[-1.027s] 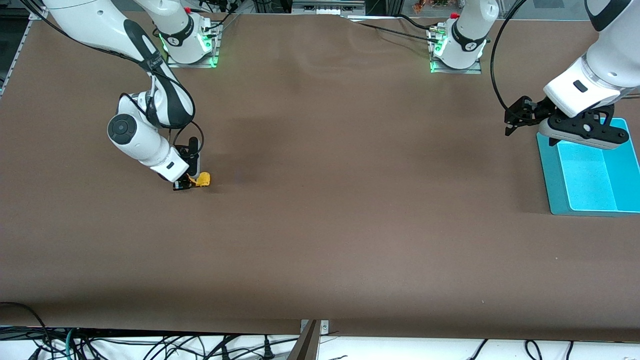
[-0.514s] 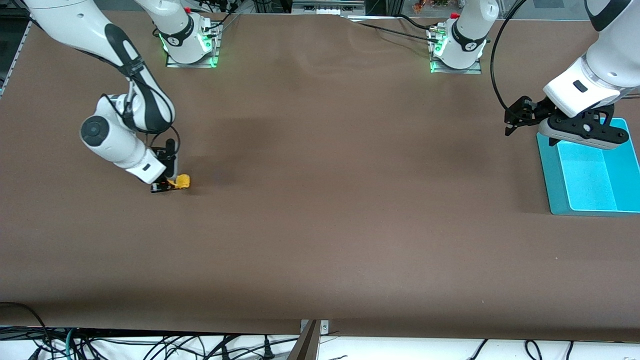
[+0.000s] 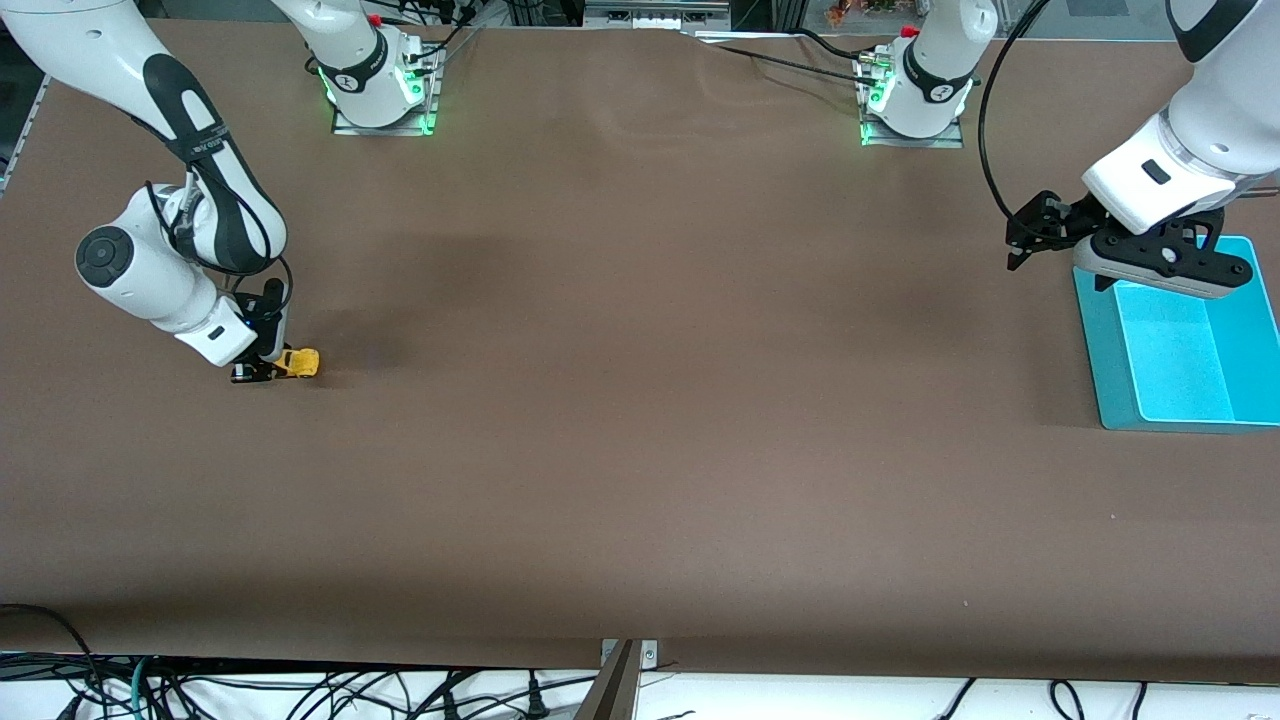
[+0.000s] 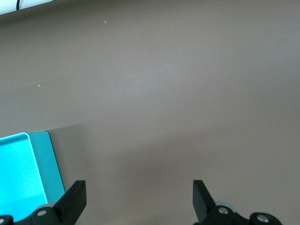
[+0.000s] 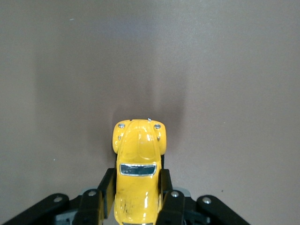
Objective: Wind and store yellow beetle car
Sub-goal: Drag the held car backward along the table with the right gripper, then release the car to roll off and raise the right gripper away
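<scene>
The yellow beetle car [image 3: 299, 362] sits on the brown table near the right arm's end. My right gripper [image 3: 268, 368] is shut on the car, low at the table. In the right wrist view the car [image 5: 137, 168] shows between the two fingers [image 5: 105, 187], its nose pointing away from the wrist. My left gripper [image 3: 1022, 240] is open and empty, held above the table beside the teal bin [image 3: 1180, 345]. In the left wrist view the left gripper [image 4: 139, 199] has its jaws wide apart over bare table.
The teal bin stands at the left arm's end of the table; its corner shows in the left wrist view [image 4: 28, 173]. The two arm bases [image 3: 380, 80] stand along the table's edge farthest from the front camera.
My right gripper has dragged the yellow car along the table toward the right arm's end. The left arm has not moved.
</scene>
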Robot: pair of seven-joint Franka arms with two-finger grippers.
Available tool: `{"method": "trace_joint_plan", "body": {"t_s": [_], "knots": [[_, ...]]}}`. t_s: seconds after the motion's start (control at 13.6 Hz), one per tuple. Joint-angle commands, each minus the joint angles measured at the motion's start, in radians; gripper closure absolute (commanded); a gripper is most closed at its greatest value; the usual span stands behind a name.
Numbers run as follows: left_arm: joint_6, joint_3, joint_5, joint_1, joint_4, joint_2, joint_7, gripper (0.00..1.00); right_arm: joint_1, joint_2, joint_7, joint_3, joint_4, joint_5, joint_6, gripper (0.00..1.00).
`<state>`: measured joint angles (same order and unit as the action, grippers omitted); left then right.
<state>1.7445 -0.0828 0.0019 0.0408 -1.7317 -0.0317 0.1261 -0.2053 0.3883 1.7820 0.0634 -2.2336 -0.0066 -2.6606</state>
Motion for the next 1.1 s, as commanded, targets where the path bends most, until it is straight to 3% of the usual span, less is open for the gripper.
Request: {"method": "trace_joint_plan", "body": {"t_s": [0.0,0.15,0.22,0.29,0.66,1.03], "knots": [[-0.017,-0.003,0.018,0.005,0.006,-0.010,-0.013,0.00,-0.005,0.026,0.025,0.007,-0.001,0.000,-0.002,0.65],[-0.017,-0.003,0.018,0.007,0.006,-0.011,-0.013,0.00,-0.003,0.026,0.023,0.012,0.002,-0.001,-0.001,0.57],[-0.017,-0.003,0.018,0.007,0.006,-0.010,-0.013,0.00,-0.003,0.026,0.020,0.012,0.011,0.000,0.001,0.40],[-0.017,-0.003,0.018,0.007,0.008,-0.010,-0.013,0.00,-0.003,0.026,0.017,0.024,0.028,0.000,0.008,0.03],[-0.017,-0.005,0.018,0.007,0.008,-0.010,-0.013,0.00,-0.002,0.008,-0.038,0.064,0.155,0.004,0.191,0.00],[-0.016,-0.005,0.018,0.008,0.014,-0.008,-0.011,0.00,0.000,-0.104,-0.117,0.099,0.250,0.003,0.384,0.00]]}}
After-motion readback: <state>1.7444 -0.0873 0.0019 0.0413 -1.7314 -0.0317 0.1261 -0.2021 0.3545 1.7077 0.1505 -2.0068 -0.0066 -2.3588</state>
